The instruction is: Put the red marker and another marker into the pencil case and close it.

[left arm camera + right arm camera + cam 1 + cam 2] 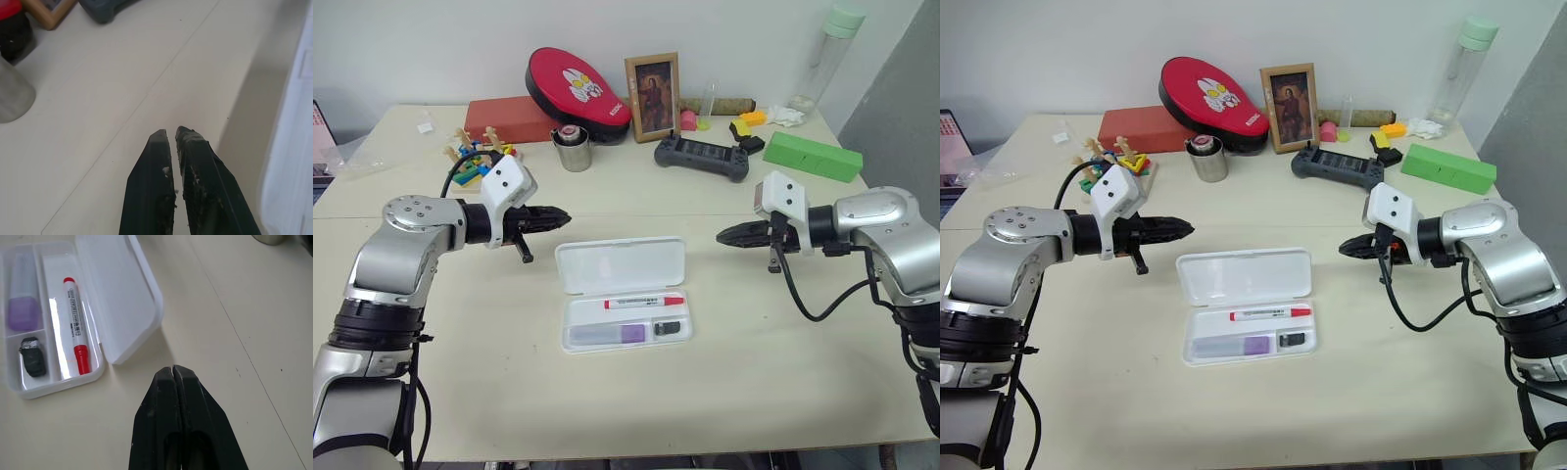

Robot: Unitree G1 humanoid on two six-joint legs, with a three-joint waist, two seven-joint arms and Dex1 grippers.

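White plastic clamshell pencil case (pixel 622 294) lies open at table centre, slim red-capped marker (pixel 644 302) and stubby purple-capped marker (pixel 617 334) already inside, lid unclosed, while the near-closed left gripper (pixel 560 215) at ten o'clock and the closed, empty right gripper (pixel 724 236) at two o'clock flank it, seemingly poised for closing.

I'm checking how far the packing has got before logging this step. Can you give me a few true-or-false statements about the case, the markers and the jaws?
1. The pencil case lies open. True.
2. The red marker lies on the table beside the case. False: it lies inside the case.
3. The purple-capped marker is in the case. True.
4. The right gripper holds a marker. False: its jaws are shut on nothing.
5. The left gripper touches the lid. False: it hangs clear of it, to the case's left.
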